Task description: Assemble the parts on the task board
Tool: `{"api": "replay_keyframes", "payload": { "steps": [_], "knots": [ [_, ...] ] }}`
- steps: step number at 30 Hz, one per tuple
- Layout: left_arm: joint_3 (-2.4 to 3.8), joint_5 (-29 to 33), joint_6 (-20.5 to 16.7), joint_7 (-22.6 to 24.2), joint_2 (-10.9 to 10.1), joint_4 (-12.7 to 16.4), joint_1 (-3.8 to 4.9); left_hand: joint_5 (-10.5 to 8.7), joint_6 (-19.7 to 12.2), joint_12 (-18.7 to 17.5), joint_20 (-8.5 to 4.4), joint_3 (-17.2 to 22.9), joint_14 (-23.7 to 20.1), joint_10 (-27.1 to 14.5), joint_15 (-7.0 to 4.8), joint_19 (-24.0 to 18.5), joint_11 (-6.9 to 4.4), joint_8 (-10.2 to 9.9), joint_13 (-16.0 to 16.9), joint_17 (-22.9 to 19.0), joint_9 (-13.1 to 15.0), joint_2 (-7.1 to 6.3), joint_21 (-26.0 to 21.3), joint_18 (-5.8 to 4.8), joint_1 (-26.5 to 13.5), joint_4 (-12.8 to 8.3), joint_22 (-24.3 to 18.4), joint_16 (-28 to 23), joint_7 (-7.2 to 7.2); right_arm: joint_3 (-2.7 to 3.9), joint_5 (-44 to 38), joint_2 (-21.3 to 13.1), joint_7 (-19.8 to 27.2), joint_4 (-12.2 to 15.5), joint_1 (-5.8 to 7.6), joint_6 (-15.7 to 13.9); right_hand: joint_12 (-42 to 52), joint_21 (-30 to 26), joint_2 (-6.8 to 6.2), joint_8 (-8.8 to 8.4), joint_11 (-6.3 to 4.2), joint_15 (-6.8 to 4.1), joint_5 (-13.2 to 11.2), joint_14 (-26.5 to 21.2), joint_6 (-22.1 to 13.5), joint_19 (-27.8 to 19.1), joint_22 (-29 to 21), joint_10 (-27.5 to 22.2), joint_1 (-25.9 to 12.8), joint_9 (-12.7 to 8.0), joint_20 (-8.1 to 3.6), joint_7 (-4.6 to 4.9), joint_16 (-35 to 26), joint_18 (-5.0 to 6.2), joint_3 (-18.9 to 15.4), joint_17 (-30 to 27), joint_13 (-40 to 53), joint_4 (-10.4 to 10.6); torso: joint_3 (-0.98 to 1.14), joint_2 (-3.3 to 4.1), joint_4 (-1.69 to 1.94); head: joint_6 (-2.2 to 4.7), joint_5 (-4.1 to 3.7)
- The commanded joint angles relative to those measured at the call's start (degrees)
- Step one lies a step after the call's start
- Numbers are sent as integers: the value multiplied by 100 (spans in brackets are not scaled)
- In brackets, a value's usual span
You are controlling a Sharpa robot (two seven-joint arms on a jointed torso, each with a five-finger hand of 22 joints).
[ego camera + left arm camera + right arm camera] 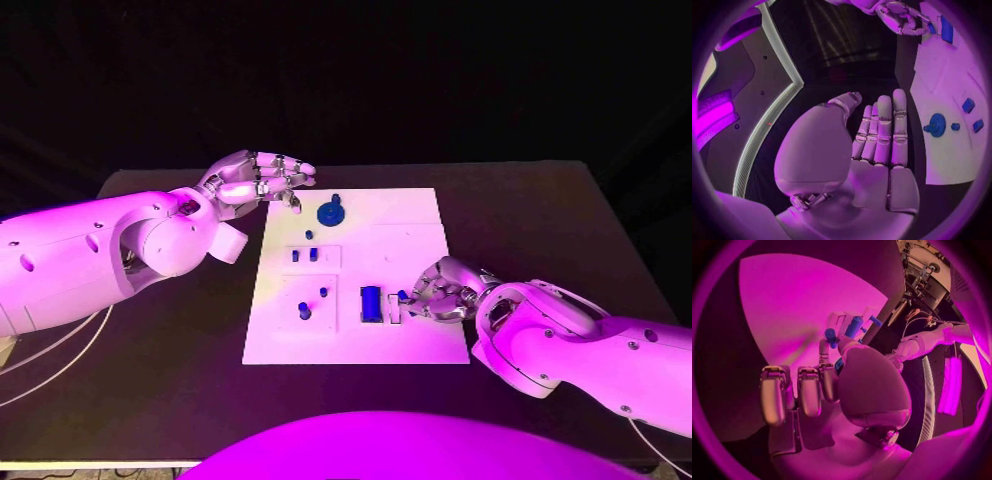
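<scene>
A black table (548,220) stands against a dark backdrop, with the white task board (411,225) at its middle. On the board I count 1 round blue knob (332,211), 1 long blue block (371,303) and about 5 small blue pieces (304,311). The left hand (264,179) hovers at the board's far-left corner, fingers straight and together, holding nothing. The right hand (437,292) rests beside the long block; its curled fingers grip a small blue piece.

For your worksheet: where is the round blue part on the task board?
In the head view, the round blue part sits at the task board's far edge, beside the left hand.
</scene>
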Motion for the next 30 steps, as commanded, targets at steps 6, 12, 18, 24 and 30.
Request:
{"api": "replay_keyframes", "payload": {
  "steps": [6,12,18,24,30],
  "knots": [
    [3,30,98,27,4,23,1,-7,7,-13,9,1,-20,19,2,34,19,26,-8,6,8,-16,-24,86,55,-22,-9,-30,-2,0,284,98,128,-13,-29,-67,43,43,10,57,-37,-41,-13,525,21,544,1433,194,-333,23,-35,-10,21,-112,15,1163,942,16,8,0,-1,1,-5],
    [3,30,106,19,-1,26,1,-7,9,-13,7,3,-20,22,2,39,21,28,-11,7,9,-11,-21,84,67,-29,-7,-32,0,0,321,163,133,-71,-48,-26,55,43,14,66,-39,-42,-13,525,28,544,1433,200,-350,28,-36,-15,19,-112,21,1160,950,12,5,1,-4,1,6],
    [3,30,117,6,-5,30,1,-7,9,-13,7,3,-20,22,2,39,21,28,-11,7,9,-11,-21,84,67,-29,-7,-32,0,0,342,228,138,-111,-66,24,54,33,1,77,-49,-48,-10,524,23,543,1430,200,-321,37,-39,-28,17,-110,51,1157,951,-24,4,-7,-1,1,16],
    [3,29,114,0,-13,33,1,-7,9,-13,7,3,-20,22,2,39,21,28,-11,7,9,-11,-21,84,67,-29,-7,-32,0,-2,360,262,136,-152,-86,86,51,35,-29,88,-58,-56,-10,524,13,543,1431,199,-268,48,-44,-36,18,-110,91,1159,950,-60,1,-7,-3,1,27],
    [3,26,108,-6,-17,32,1,-7,9,-13,7,3,-20,22,2,39,21,28,-11,7,9,-11,-21,84,67,-29,-7,-32,0,-2,330,254,147,-157,-97,94,47,28,-59,98,-62,-61,-10,522,1,542,1429,198,-212,58,-49,-40,13,-109,133,1150,950,-99,4,-8,-5,1,33]
  ]
}}
